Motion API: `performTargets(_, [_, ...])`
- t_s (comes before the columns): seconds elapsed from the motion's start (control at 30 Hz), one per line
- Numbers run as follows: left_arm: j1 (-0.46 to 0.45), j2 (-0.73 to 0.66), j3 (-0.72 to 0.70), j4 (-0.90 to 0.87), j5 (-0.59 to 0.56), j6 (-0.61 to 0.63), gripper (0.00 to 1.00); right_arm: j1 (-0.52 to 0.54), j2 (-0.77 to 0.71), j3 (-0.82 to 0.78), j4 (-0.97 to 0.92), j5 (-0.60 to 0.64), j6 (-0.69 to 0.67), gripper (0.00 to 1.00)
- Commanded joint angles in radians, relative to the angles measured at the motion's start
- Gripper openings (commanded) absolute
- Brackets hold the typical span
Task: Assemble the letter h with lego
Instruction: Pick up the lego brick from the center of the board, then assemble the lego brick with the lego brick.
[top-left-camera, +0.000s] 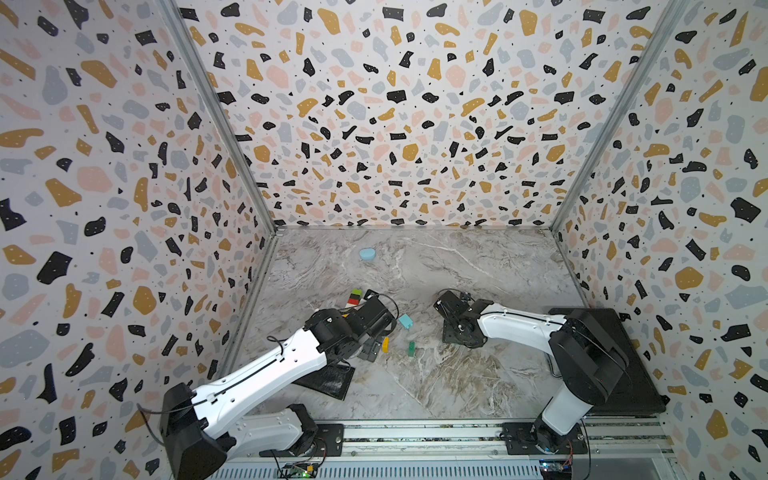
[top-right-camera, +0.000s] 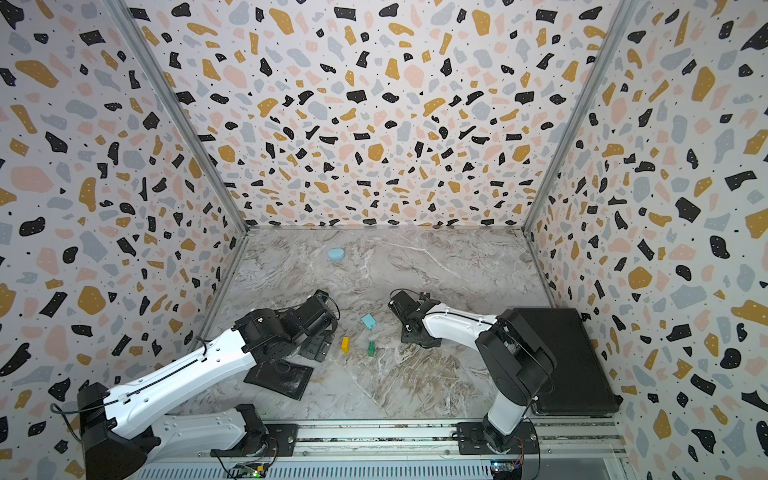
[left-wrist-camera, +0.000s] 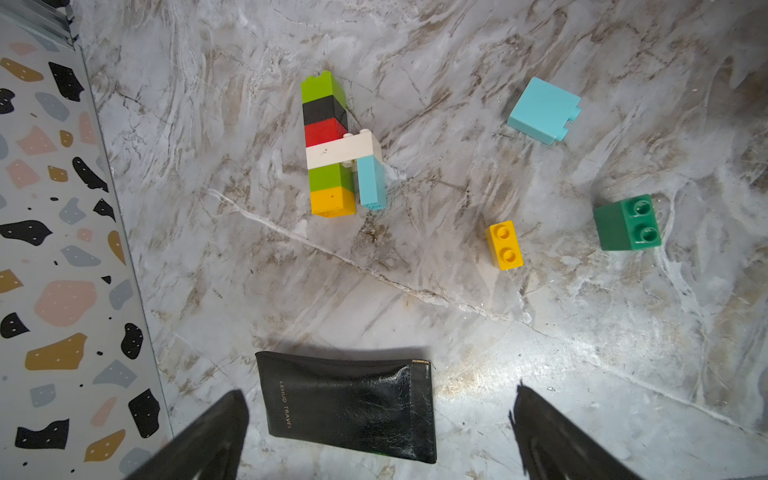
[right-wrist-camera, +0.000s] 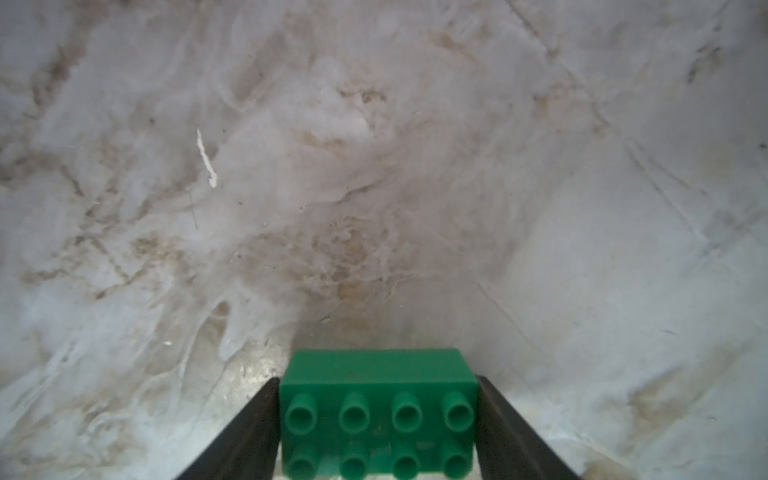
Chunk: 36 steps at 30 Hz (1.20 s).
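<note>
1. Closest to the rail there's a black pouch (top-left-camera: 328, 380) lying flat on the marble table (top-left-camera: 436, 386), partly tucked under the left arm.
2. The left gripper (left-wrist-camera: 379, 390) hangs over that pouch with its jaws spread wide and nothing in them.
3. A little further back, mid-table, are a yellow brick (top-left-camera: 385, 345) and a small dark green brick (top-left-camera: 411, 349). Both are two-studders sitting studs up, near each other but not touching.
4. Just past those is a loose light-blue brick (top-left-camera: 405, 321), tipped over so its studs point sideways.
5. Off to its right, the right gripper (right-wrist-camera: 377, 380) is down low. Its fingers are pinching the short ends of a big dark green brick (right-wrist-camera: 376, 411), an eight-studder with studs up. Can't tell if it's off the table.
6. Behind the left wrist is the brick column (left-wrist-camera: 330, 145), lying on its side. It runs lime, black, red, white, lime, yellow, with a light-blue piece under the white bar's overhang.
7. Way at the back sits a pale-blue oval lump (top-left-camera: 367, 253), alone and well apart.
</note>
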Motion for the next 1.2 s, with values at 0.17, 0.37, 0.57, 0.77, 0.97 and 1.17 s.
performTargets(0.17, [0.005,-0.002,-0.013,0.007,0.009,0.004,0.99,-0.003,0.000,0.003,-0.008,-0.010,-0.008,0.64])
performTargets(0.37, [0.005,-0.005,-0.012,0.007,0.008,0.004,0.99,-0.001,-0.042,-0.011,-0.005,-0.031,-0.007,0.39])
performTargets(0.57, [0.012,-0.011,0.002,-0.011,-0.023,-0.011,0.99,0.057,-0.145,-0.008,-0.025,-0.021,0.052,0.15])
performTargets(0.77, [0.068,-0.118,0.019,-0.038,-0.114,-0.051,0.99,0.167,-0.127,0.128,-0.126,-0.009,0.169,0.03])
performTargets(0.97, [0.154,-0.255,0.023,-0.027,-0.167,-0.072,0.99,0.258,-0.009,0.333,-0.212,0.020,0.222,0.01])
performTargets(1.17, [0.208,-0.355,0.046,-0.035,-0.137,-0.083,0.99,0.354,0.158,0.561,-0.317,0.021,0.232,0.00])
